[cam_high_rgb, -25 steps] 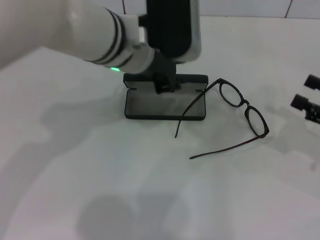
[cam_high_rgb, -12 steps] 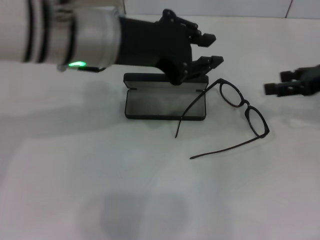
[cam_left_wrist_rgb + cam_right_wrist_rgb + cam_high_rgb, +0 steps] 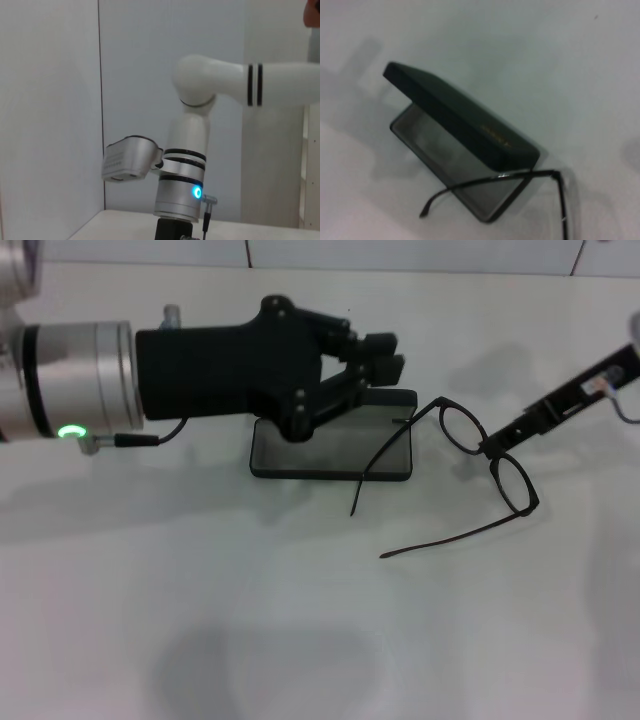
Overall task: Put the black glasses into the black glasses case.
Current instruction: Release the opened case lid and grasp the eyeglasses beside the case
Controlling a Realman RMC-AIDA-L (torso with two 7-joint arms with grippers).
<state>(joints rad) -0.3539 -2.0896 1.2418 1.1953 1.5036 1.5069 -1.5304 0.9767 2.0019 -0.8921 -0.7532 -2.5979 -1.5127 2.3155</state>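
Note:
The black glasses (image 3: 515,483) lie unfolded on the white table, right of the black glasses case (image 3: 330,455). One temple arm rests across the case's right end. The case stands open with its lid upright at the back. My left gripper (image 3: 385,352) hovers sideways over the lid and hides part of it. My right gripper (image 3: 497,443) reaches in from the right, its tip at the bridge of the glasses. The right wrist view shows the case lid (image 3: 465,125) with small lettering and a temple arm (image 3: 530,173) over the tray.
The white table (image 3: 300,620) carries nothing else near the front. A tiled wall edge runs along the back. The left wrist view holds my right arm's white links (image 3: 200,90), a pale wall and a strip of the white table.
My left gripper has swung up and now lies sideways over the case lid. My right gripper has moved in from the right edge to the glasses' bridge. Glasses and case have not shifted.

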